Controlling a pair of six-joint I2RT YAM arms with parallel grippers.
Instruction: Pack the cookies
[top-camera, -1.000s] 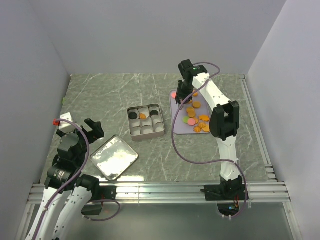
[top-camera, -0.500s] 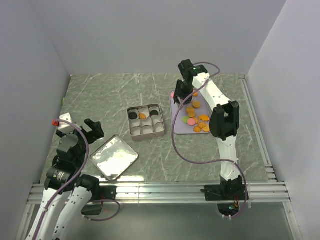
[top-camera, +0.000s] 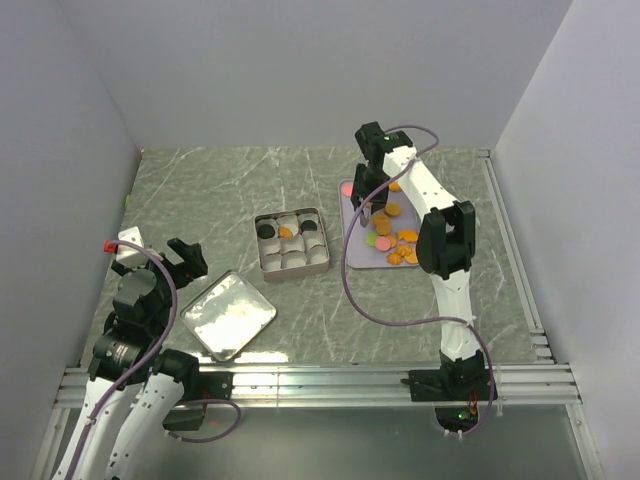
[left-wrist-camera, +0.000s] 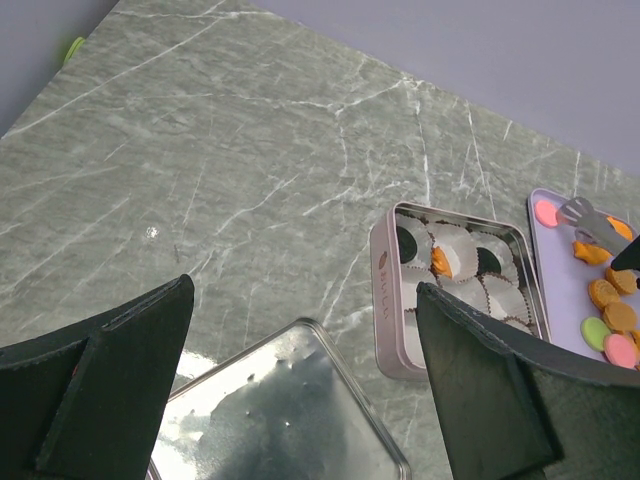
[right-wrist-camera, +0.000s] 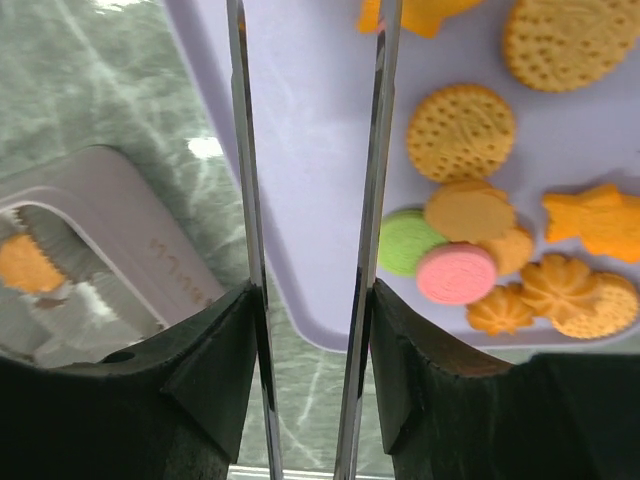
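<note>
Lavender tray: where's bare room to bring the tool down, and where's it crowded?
Bare: on the tray, the strip along the edge facing the tin, under the right tool, bar a pink cookie at its far corner. Crowded: cookies fill the side away from the tin. Wide bare table lies left of the tin.

Your left arm (top-camera: 128, 330): folded low by its base; left gripper (left-wrist-camera: 305, 290) spread wide, holding nothing | your right arm (top-camera: 440, 240): stretched forward; right gripper (right-wrist-camera: 312, 150) pointing down, jaws parted, empty
</note>
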